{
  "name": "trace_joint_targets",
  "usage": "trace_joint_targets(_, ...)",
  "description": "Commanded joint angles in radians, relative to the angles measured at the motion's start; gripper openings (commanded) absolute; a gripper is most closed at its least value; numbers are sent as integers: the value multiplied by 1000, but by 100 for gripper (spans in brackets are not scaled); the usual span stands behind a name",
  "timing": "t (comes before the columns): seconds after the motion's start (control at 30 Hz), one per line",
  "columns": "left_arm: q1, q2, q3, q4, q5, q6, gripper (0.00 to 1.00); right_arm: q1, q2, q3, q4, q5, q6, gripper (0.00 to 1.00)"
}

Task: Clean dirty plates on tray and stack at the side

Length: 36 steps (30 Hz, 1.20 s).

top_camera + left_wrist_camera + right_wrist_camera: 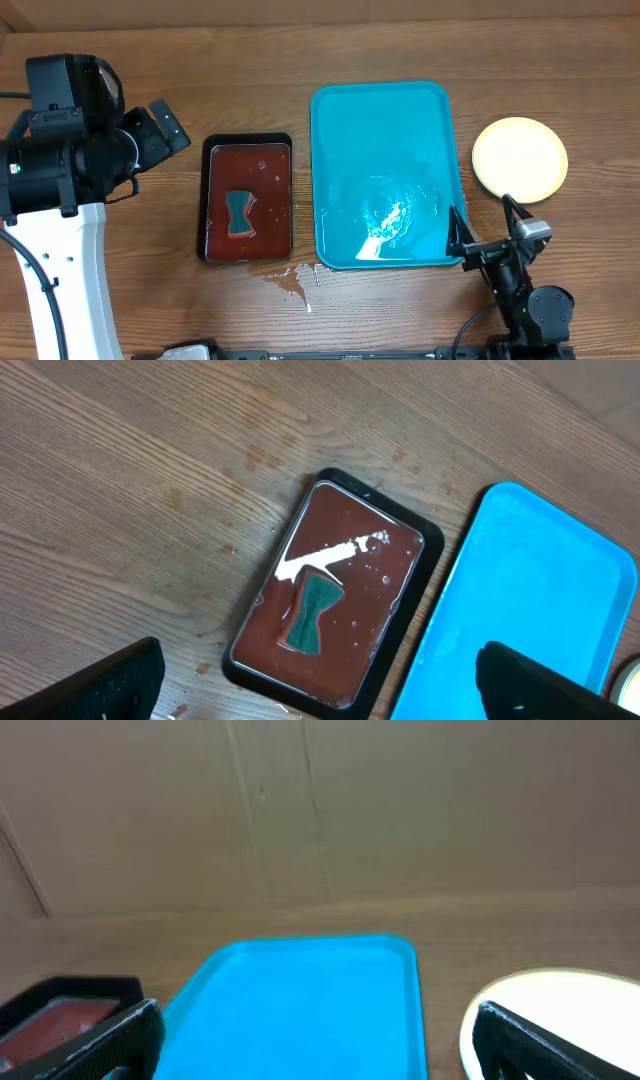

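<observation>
The turquoise tray (380,105) lies at the table's middle, wet, with no plates on it; it also shows in the left wrist view (520,590) and the right wrist view (300,1000). A pale yellow plate (520,158) lies on the table to the tray's right, seen also in the right wrist view (540,995); whether others lie under it I cannot tell. My left gripper (160,128) is open and empty, raised at the far left. My right gripper (485,225) is open and empty at the tray's front right corner, its fingers showing in the right wrist view (318,1045).
A black tray (248,198) with dark red liquid holds a teal sponge (239,212) left of the turquoise tray; both show in the left wrist view (330,590). Spilled water (290,280) lies on the wood near the front edge.
</observation>
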Motion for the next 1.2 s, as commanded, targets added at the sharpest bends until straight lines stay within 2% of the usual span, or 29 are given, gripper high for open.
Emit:
trace_joint_targets(0.0,5,5,17,0,-6,15,100,-3,-6,-10,-10,0,0,100)
trace_joint_targets(0.7,5,3,16,-26,-7,15,100,-3,-6,-10,-11,0,0,100)
trace_joint_targets(0.8,-8,-39,13,-10,-74,44,100,-3,-6,-10,-11,0,0,100)
trace_joint_targets(0.87,-30,-96,-3,39,-128,46,100,-3,-6,-10,-11,0,0,100)
trace_joint_targets(0.97,-58,-214,-90,196,-136,93,100,-3,-6,-10,-11,0,0,100)
trace_joint_targets(1.17,-70,-501,-441,557,-99,143,100,-3,-6,-10,-11,0,0,100)
